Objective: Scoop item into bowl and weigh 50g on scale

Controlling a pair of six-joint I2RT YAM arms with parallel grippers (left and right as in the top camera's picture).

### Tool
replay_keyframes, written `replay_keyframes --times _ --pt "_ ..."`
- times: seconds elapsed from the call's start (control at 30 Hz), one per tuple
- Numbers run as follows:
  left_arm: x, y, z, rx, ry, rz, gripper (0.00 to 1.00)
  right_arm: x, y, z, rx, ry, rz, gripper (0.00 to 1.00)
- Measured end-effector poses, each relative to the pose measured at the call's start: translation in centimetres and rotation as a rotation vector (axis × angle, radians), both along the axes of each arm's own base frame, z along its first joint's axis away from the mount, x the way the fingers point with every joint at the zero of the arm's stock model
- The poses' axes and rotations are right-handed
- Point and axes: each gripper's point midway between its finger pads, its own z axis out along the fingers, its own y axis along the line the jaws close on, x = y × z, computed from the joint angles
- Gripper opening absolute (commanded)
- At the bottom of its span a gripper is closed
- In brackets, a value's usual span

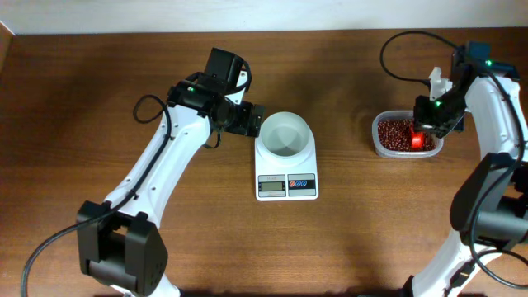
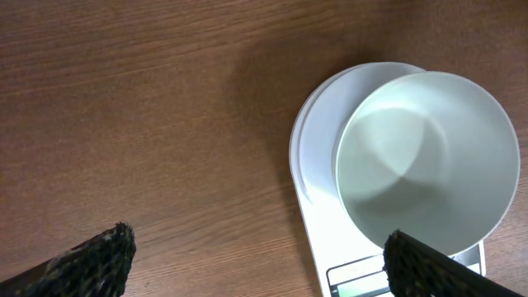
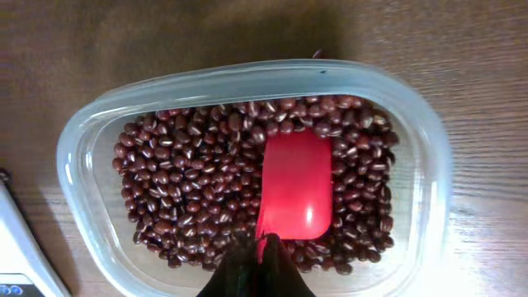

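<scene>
Tabletop wood lies bare and open for you left of the left gripper, whose fingers stand spread wide, gripping nothing, just beside the bowl. That bowl sits empty on the scale. Open wood separates scale from clear tub. Your right gripper clamps the red scoop, which rests among the beans inside the tub.

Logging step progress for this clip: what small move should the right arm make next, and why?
Probably dig the red scoop into the beans: it lies empty on top of them, gripped by the right end effector, and the bowl on the scale is empty.
</scene>
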Motion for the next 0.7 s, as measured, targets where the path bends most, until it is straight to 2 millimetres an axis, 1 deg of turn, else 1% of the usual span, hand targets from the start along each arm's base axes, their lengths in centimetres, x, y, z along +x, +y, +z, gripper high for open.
replay_keyframes --times 0.17,0.27,0.33,0.5,0.53,0.63,0.7 --pt "0.0 0.0 0.0 0.000 0.000 0.000 0.99 0.1 0.1 0.2 0.038 -0.012 -0.009 0.04" --pt "0.0 0.0 0.0 -0.002 0.000 -0.001 0.99 0.1 -0.9 0.3 0.119 -0.030 -0.061 0.04" --pt "-0.1 -0.3 0.0 -0.016 0.005 -0.008 0.99 0.1 -1.0 0.3 0.150 -0.036 -0.073 0.04" --pt "-0.9 -2.3 0.2 -0.128 0.046 -0.044 0.99 0.3 0.0 0.0 0.216 -0.051 -0.069 0.04" --pt "-1.0 -2.5 0.2 -0.140 0.051 -0.043 0.99 0.2 0.6 -0.3 0.251 -0.056 -0.068 0.04" --pt "-1.1 -2.8 0.2 -0.157 0.058 -0.045 0.99 0.3 1.5 -0.4 0.316 -0.087 -0.066 0.04" --pt "-1.2 -2.9 0.2 -0.159 0.060 -0.048 0.99 0.6 1.8 -0.3 0.338 -0.102 -0.063 0.04"
